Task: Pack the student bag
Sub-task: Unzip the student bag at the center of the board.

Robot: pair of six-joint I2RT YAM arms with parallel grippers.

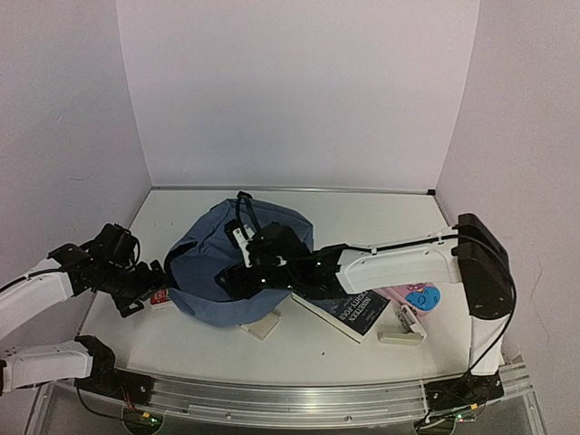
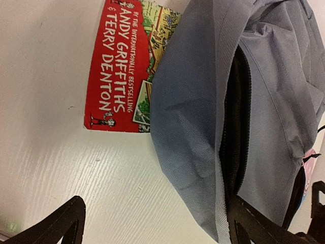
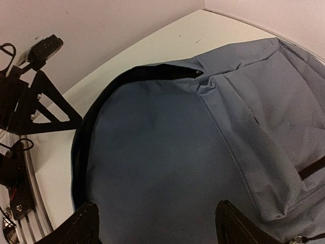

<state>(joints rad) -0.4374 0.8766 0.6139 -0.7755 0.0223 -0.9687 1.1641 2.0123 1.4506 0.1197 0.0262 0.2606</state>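
The slate-blue student bag (image 1: 217, 258) lies in the middle of the table, its black zip opening facing left. My left gripper (image 1: 152, 283) is open at the bag's left edge. In the left wrist view (image 2: 157, 229) one finger is over bare table and the other (image 2: 254, 226) sits at the open zip, with the bag's (image 2: 203, 127) rim between them. My right gripper (image 1: 237, 275) is open and hovers just over the bag's top fabric (image 3: 177, 152); its fingertips (image 3: 81, 226) are spread wide and hold nothing.
A red book (image 2: 119, 66) lies partly under the bag's left side (image 1: 160, 296). A dark book (image 1: 349, 313), a pink and blue item (image 1: 417, 297) and a white object (image 1: 403, 331) lie to the right. A beige block (image 1: 263, 324) sits at the bag's front.
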